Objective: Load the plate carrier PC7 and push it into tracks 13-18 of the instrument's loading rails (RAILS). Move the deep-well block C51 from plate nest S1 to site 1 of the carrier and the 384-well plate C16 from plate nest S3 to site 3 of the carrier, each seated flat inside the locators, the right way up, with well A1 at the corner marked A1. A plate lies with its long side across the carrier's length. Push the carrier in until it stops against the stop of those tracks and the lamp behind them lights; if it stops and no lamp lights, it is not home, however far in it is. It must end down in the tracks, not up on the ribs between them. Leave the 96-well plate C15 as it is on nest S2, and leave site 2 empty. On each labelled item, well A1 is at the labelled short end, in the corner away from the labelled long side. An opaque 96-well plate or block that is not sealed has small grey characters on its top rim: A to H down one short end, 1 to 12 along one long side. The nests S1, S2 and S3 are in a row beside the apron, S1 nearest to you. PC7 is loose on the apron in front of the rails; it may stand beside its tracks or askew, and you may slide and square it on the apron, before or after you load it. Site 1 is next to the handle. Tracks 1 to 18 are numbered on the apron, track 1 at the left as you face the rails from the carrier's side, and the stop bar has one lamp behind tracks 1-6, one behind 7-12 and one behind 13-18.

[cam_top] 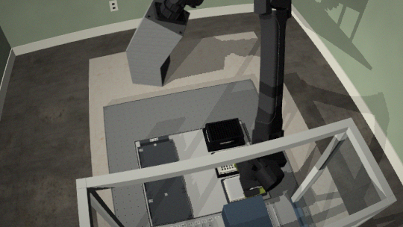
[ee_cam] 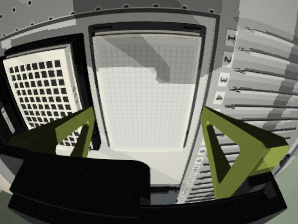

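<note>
Spread wide and holding nothing, the pincer (ee_cam: 152, 145) hovers over the 384-well plate C16 (ee_cam: 147, 92) in nest S3. Descending off-centre could clip the neighbouring 96-well plate (ee_cam: 41, 90).

Gripper wide over the 384-well plate

The gripper (ee_cam: 152, 145) straddles the white 384-well plate (ee_cam: 147, 90) with its fingers fully spread; the 96-well plate (ee_cam: 41, 92) crowds one side, ribbed rails (ee_cam: 262, 76) the other.

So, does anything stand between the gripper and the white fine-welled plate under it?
Nothing visible does. The open gripper hangs directly over the white fine-welled plate, with a green finger on either side of it.
</note>
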Robot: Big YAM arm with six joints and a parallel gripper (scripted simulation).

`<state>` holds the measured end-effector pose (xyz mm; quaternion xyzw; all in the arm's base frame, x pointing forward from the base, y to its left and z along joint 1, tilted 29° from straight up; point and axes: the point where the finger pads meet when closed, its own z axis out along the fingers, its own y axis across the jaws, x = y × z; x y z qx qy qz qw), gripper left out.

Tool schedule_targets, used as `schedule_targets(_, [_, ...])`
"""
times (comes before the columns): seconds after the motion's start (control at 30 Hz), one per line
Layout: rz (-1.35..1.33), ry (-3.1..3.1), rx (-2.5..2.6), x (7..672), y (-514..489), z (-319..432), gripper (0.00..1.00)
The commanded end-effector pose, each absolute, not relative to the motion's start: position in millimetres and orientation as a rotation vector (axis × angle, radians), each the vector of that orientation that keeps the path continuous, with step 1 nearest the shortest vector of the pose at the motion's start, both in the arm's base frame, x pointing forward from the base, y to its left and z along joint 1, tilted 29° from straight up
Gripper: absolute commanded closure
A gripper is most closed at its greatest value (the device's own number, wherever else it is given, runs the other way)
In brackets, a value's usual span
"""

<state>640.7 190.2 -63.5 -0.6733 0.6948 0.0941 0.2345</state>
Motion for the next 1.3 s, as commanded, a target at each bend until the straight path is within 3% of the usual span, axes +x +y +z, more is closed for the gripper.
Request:
schedule_targets(0.0, [0.22, 1.898, -1.808, 662.9, 182.8, -37.4, 0.0])
schedule_targets(1.27, [0.213, 1.871, -1.818, 665.4, 204.6, -63.1, 0.0])
